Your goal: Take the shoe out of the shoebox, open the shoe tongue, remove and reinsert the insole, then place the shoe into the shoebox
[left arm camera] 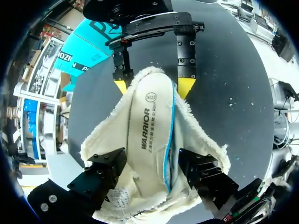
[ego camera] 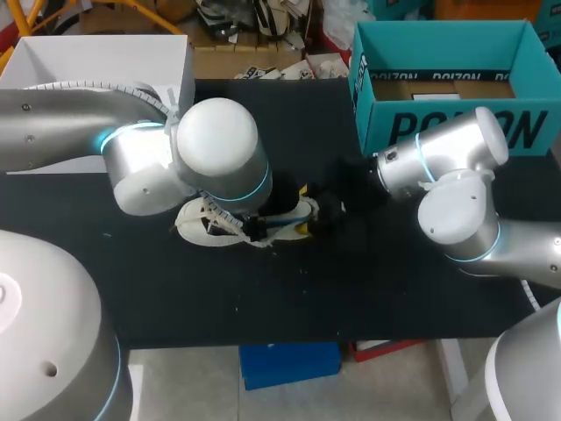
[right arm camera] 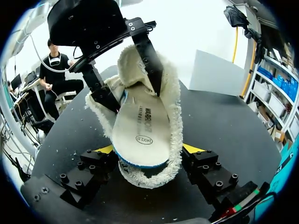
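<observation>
1. Currently mid-task: the shoe (ego camera: 200, 221) is out of the shoebox (ego camera: 456, 127) and lies on the table (ego camera: 351, 289) between the two claws. The box stands well behind the right claw (right arm camera: 148, 149).
2. Tongue step looks done. The fleece lining (left arm camera: 201, 140) is splayed wide and the insole (left arm camera: 152, 116) lies exposed in it, one blue edge showing.
3. I can't tell whether the insole has been out and put back, or hasn't been pulled yet.
4. Right claw: its yellow tips pinch the shoe's narrow end from both sides.
5. Left claw (left arm camera: 153, 169): over the middle of the shoe, at its opening; can't tell its grip.
6. Left to do, I'd judge: settle the insole, then put the shoe back in the box.
7. Print: a line of lettering along the insole and a round stamp near the right claw's tips; big lettering on the box wall.
</observation>
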Controlling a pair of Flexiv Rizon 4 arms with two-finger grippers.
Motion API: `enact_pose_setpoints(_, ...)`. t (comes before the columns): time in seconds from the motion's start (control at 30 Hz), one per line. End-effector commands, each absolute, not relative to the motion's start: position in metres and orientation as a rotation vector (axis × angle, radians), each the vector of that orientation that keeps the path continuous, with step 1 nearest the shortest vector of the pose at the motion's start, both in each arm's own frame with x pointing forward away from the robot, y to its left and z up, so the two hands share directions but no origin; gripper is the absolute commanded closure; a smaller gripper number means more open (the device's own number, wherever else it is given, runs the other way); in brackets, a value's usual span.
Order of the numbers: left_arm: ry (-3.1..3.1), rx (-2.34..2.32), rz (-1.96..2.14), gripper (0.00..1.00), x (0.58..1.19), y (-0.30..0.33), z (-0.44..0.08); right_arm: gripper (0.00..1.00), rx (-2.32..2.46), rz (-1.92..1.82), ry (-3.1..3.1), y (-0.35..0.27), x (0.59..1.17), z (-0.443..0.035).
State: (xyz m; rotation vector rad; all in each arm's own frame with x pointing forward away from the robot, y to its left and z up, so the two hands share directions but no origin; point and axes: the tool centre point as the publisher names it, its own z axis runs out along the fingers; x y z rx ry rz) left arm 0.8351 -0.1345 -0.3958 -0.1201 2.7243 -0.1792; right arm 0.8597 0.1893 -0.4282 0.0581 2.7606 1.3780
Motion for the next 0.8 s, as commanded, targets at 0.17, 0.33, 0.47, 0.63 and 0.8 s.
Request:
enact_pose_setpoints(0.17,2.680,-0.121,-0.189,0.36,0.839,-0.147,-0.410,1.00,0.060,1.374,2.763,0.189,0.861,-0.433)
enact_pose_setpoints(0.33,2.679,-0.116,-0.202,0.35,0.846,-0.155,-0.415,1.00,0.060,1.374,2.763,0.189,0.861,-0.433)
enact_pose_setpoints(0.47,2.673,-0.099,-0.222,0.37,0.848,-0.162,-0.416,1.00,0.060,1.374,2.763,0.189,0.861,-0.433)
enact_pose_setpoints(0.63,2.663,-0.082,-0.240,0.45,0.851,-0.169,-0.414,1.00,0.060,1.374,2.763,0.189,0.861,-0.433)
enact_pose_setpoints(0.8,2.658,-0.076,-0.252,0.52,0.855,-0.174,-0.413,1.00,0.060,1.374,2.763,0.189,0.861,-0.433)
